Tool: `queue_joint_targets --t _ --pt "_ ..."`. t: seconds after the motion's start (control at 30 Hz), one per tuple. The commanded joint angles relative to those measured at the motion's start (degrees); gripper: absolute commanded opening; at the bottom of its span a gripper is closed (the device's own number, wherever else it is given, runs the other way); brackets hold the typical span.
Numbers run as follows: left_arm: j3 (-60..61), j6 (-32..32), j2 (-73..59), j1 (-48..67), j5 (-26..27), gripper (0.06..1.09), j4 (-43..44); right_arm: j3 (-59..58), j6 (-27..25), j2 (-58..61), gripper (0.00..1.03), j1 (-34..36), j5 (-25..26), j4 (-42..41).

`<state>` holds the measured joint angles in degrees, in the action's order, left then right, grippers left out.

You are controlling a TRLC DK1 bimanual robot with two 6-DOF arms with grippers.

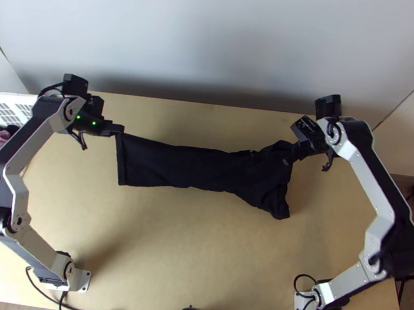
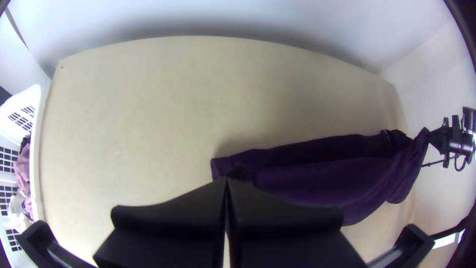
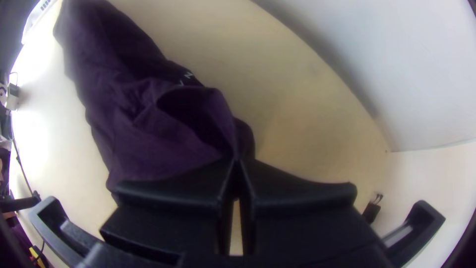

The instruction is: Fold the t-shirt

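The dark t-shirt [image 1: 199,168] hangs as a long folded strip above the table, its left end straight and its right end bunched and wider. At the strip's upper left corner is my left gripper [image 1: 121,129], closed on the hem; in the left wrist view the t-shirt [image 2: 322,178] runs out from the tips of that left gripper [image 2: 227,179]. My right gripper [image 1: 292,158] is closed on the bunched right end. In the right wrist view, a raised fold of the t-shirt [image 3: 148,134] enters between the fingertips of the right gripper [image 3: 238,163].
A white laundry basket [image 1: 0,98] with pink and dark clothes stands beyond the table's left edge. A pale wall [image 1: 219,38] rises behind the far edge. Bare wood of the table [image 1: 198,243] lies between the shirt and the arm bases, where cables run.
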<state>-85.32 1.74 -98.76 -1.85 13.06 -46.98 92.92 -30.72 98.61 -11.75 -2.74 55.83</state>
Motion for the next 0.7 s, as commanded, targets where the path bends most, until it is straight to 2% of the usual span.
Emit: queue_joint_targets --t 0.0,0.67 --pt "-1.3 0.1 -4.6 0.2 -0.1 0.09 1.5 2.0 -0.3 6.2 0.03 1.6 0.1 -2.0" --pt "-0.5 0.6 -12.1 1.8 -0.1 0.09 5.6 2.4 -0.1 15.3 0.03 2.3 1.0 -5.2"
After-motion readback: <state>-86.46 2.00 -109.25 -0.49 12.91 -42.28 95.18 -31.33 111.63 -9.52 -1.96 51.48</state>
